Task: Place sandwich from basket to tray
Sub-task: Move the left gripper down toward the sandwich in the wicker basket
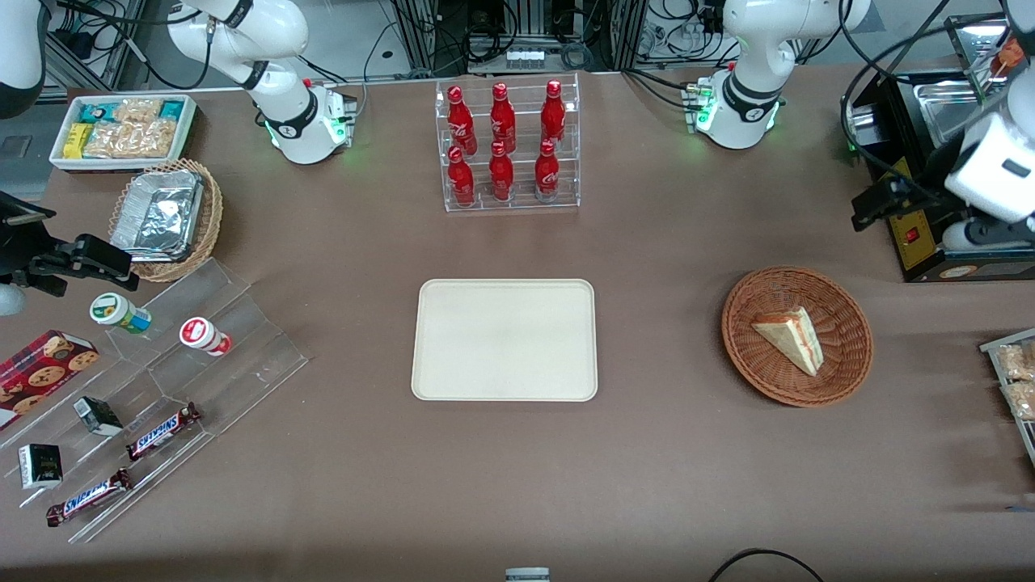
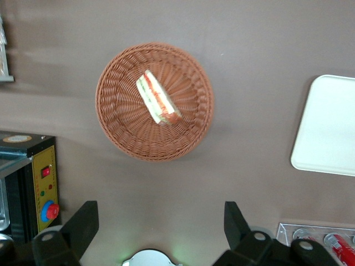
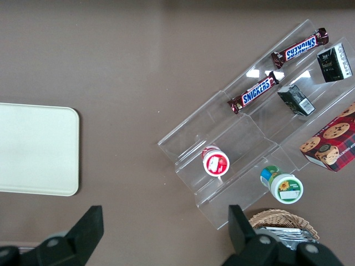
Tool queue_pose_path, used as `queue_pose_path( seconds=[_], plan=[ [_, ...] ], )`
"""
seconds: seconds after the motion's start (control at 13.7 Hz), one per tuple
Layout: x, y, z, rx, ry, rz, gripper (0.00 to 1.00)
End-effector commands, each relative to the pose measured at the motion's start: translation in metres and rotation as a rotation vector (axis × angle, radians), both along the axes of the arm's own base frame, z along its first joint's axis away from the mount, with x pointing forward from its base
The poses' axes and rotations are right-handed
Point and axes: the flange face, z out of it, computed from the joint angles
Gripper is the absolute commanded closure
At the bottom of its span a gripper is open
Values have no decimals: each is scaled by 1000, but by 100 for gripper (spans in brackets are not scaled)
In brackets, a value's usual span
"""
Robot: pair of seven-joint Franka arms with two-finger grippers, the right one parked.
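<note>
Sandwich (image 1: 791, 338): we see it lying in the basket (image 1: 841, 380), a pale wedge with its red and green filling edge showing; the wrist view has it there too (image 2: 157, 98), a bit off the basket's (image 2: 127, 138) middle.

Basket: reddish-brown wicker, sitting on the brown table (image 1: 663, 485) toward the working arm's end, well apart from the tray.

Tray (image 1: 504, 339): cream, flat, near the middle of the table with nothing on it; we catch two corners of it from the wrist (image 2: 327, 127).

Gripper (image 2: 161, 224): we've got it hovering high over the table, fingers (image 2: 83, 224) spread wide with nothing between them, not touching the basket. In the front view it's up by the black box (image 1: 918, 242) at the table's edge (image 1: 877, 198).

Bottles (image 1: 501, 141): six red ones in a clear rack, farther from the front camera than the tray.

Snack shelf (image 1: 202, 356): clear stepped stand toward the parked arm's end, with Snickers bars (image 1: 162, 431) and small tubs on it.
</note>
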Motion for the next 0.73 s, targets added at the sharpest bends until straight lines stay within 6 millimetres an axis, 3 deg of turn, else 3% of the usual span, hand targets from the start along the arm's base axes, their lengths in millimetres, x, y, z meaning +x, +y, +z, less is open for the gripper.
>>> queue_pose_path(
  seconds=[0.0, 0.29, 0.66],
  plan=[
    [33, 33, -67, 36, 64, 104, 0],
    [37, 37, -163, 97, 10, 434, 0],
    [23, 42, -231, 101, -36, 631, 0]
  ],
)
